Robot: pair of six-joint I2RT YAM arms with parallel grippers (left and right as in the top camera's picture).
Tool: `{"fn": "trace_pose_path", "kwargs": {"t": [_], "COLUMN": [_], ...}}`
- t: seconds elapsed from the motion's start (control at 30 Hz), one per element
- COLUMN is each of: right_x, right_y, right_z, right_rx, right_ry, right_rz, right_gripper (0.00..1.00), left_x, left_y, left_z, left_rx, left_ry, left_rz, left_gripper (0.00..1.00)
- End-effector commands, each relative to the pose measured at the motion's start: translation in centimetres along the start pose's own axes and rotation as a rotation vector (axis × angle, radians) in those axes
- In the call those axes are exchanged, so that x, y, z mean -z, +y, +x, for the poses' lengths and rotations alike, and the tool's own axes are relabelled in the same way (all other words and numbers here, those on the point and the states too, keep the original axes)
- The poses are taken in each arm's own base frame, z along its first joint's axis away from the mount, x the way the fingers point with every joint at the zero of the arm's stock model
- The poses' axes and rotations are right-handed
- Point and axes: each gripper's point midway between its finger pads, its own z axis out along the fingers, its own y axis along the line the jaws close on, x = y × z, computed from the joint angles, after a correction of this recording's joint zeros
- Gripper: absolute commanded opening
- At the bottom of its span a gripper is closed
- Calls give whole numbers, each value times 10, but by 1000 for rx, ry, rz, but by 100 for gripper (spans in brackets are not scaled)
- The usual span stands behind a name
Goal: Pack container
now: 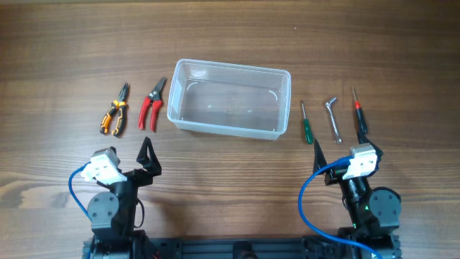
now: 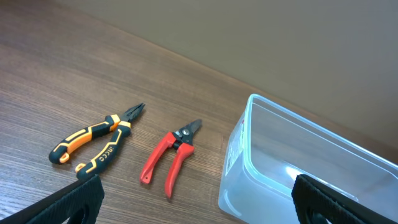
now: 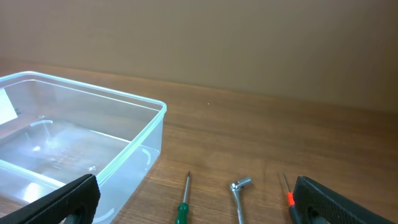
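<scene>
Wooden table (image 1: pixel 230 180): bears everything.
Container (image 1: pixel 233 67): mid-table, beyond both arms, upright, nothing inside. Packing not begun, by my reckoning.
Left gripper (image 2: pixel 196 186), right gripper (image 3: pixel 196 186): each spread wide, holding nothing, raised at the table's near side.
Left of the container, outside it: orange-and-black pliers (image 1: pixel 113 111), red cutters (image 1: pixel 151 104).
Right of it, outside: red-and-black screwdriver (image 1: pixel 359 111), green screwdriver (image 1: pixel 305 124), bent silver wrench (image 1: pixel 333 115).
All five apparently await loading.
</scene>
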Motion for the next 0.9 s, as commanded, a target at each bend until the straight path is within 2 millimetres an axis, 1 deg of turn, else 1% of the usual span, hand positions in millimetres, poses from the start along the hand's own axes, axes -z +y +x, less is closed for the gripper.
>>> {"fn": "trace_pose_path", "kwargs": {"t": [0.0, 0.33, 0.43, 0.5, 0.57, 0.63, 0.67, 0.7, 0.77, 0.8, 0.87], "right_x": [1, 1, 2, 2, 1, 2, 4, 6, 6, 2, -11], "right_y": [2, 2, 11, 13, 12, 3, -4, -12, -18, -21, -24], "right_z": [-4, -5, -12, -10, -12, -22, -33, -49, -72, -85, -101], "right_rx": [12, 8, -122, -205, -213, -212, -210, -205, -160, -126, -90], "right_ry": [-22, -23, -47, -38, -43, -62, -80, -105, -116, -97, -21], "right_rz": [-12, -12, -68, -80, -75, -32, 2, 43, 71, 76, 74], "right_gripper": [100, 100, 100, 100, 100, 100, 100, 100, 100, 100, 100], "left_x": [0, 0, 0, 0, 0, 0, 0, 0, 0, 0, 0], "left_y": [4, 4, 4, 4, 4, 4, 4, 4, 4, 4, 4], "left_z": [-1, -1, -1, -1, -1, -1, -1, -1, -1, -1, -1], "left_rx": [14, 14, 14, 14, 14, 14, 14, 14, 14, 14, 14], "left_ry": [-10, -10, -10, -10, -10, -10, -10, -10, -10, -10, -10], "left_rz": [-16, -16, -16, -16, -16, -16, -16, -16, -16, -16, -16], "left_gripper": [100, 100, 100, 100, 100, 100, 100, 100, 100, 100, 100]}}
